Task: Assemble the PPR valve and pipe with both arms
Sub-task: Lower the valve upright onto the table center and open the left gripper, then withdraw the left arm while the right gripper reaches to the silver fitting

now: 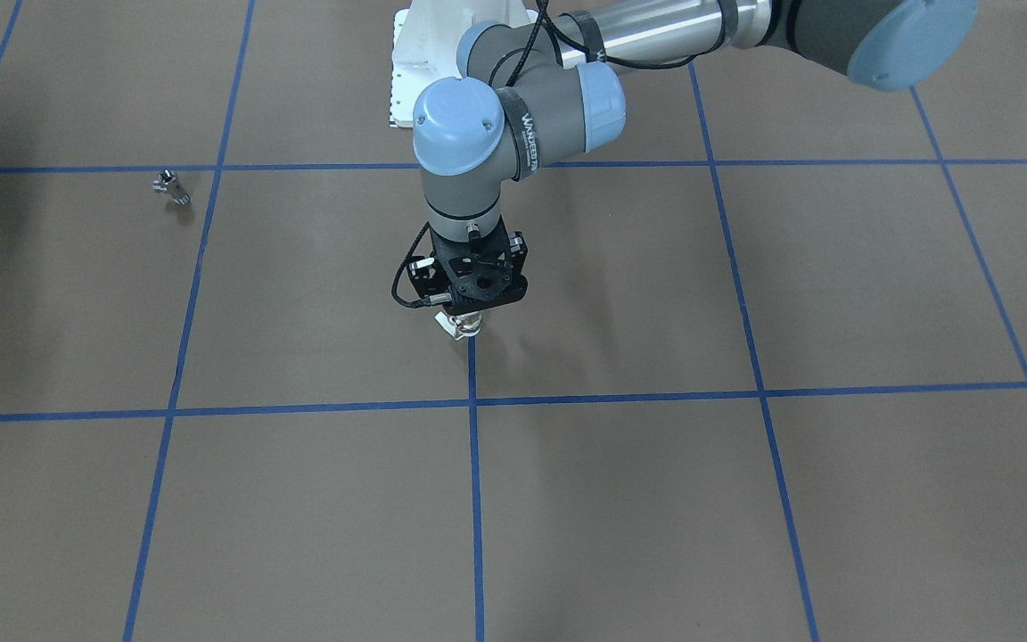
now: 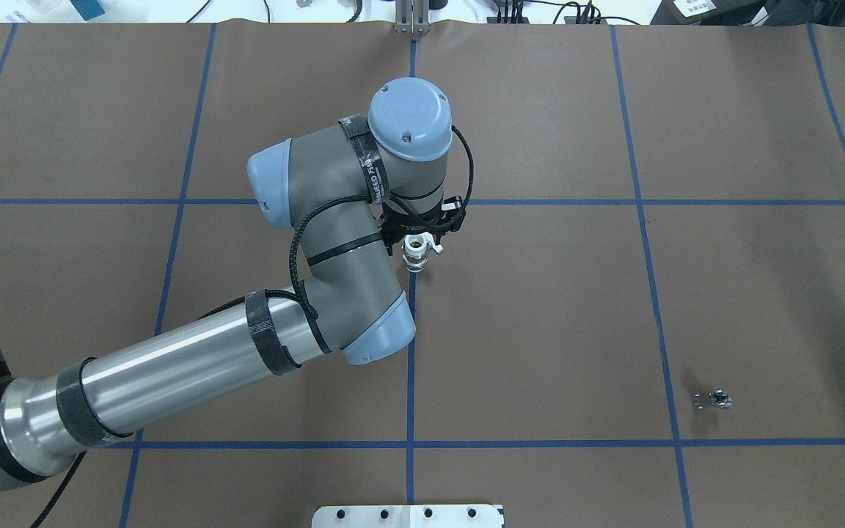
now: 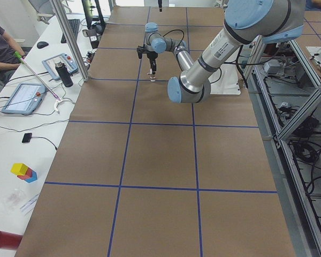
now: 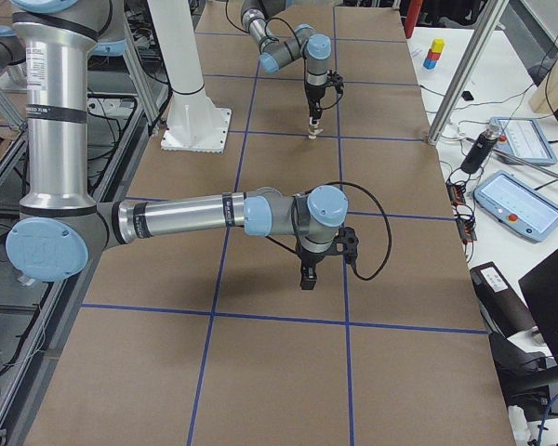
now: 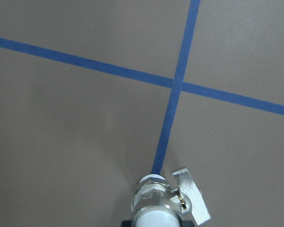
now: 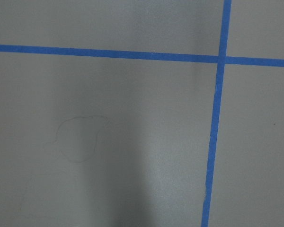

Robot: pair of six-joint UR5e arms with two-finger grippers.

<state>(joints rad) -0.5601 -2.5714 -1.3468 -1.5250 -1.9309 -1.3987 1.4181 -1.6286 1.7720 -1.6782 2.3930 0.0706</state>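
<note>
- My marker is the tape cross (image 1: 472, 403) in the middle of the brown table (image 1: 656, 499), where two blue lines meet.
- From the overhead camera I see the left arm (image 2: 173, 374) reach in to the cross. Its wrist is bent so that the left claw (image 1: 464, 319) points straight down, just on the robot's side of the cross.
- The left claw is opening around the valve's upper part, letting it go. The valve is upright, with a white end and the metal middle showing below the fingers.
- The valve sits right over the blue line that runs from the cross toward the robot. I cannot tell whether its lower end touches the table.
- In the left wrist camera the valve's lever tab (image 5: 191, 196) sticks out to one side, and the cross lies a little ahead of it.
- The pipe (image 1: 172, 185) lies alone on the table, well apart from the cross. It is off to the robot's right and closer to the robot than the cross is, and nothing touches it.
- The right arm (image 4: 186, 216) shows clearly only in the right-end camera. Its right claw (image 4: 307, 279) points down above the table, well away from the cross toward that end.
- I cannot tell whether the right claw's fingers are apart or together. Its own wrist camera shows only table and tape.
</note>
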